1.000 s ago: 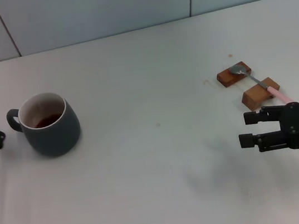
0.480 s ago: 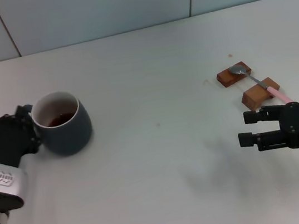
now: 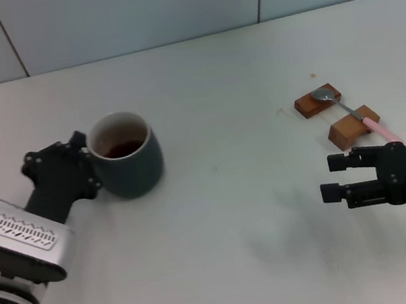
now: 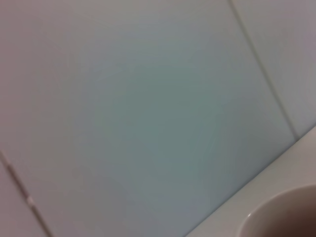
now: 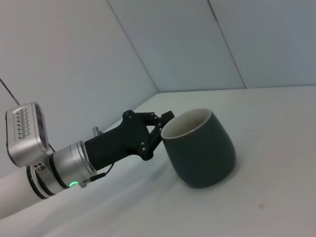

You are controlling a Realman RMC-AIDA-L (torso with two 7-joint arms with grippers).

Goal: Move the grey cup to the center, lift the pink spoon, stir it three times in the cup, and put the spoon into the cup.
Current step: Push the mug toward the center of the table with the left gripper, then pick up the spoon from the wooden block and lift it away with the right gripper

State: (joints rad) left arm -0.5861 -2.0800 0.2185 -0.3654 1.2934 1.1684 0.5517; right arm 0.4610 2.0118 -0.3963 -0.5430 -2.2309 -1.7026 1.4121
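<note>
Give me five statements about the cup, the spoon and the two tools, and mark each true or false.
1. The pink spoon rests across two wooden blocks. True.
2. The grey cup is empty. False: dark liquid shows inside it.
3. The left tool is at the cup's side. True.
4. The right tool holds the spoon. False: it hovers open, nearer the robot than the spoon, holding nothing.
5. The cup lies tipped over. False: it stands upright on the table.
</note>
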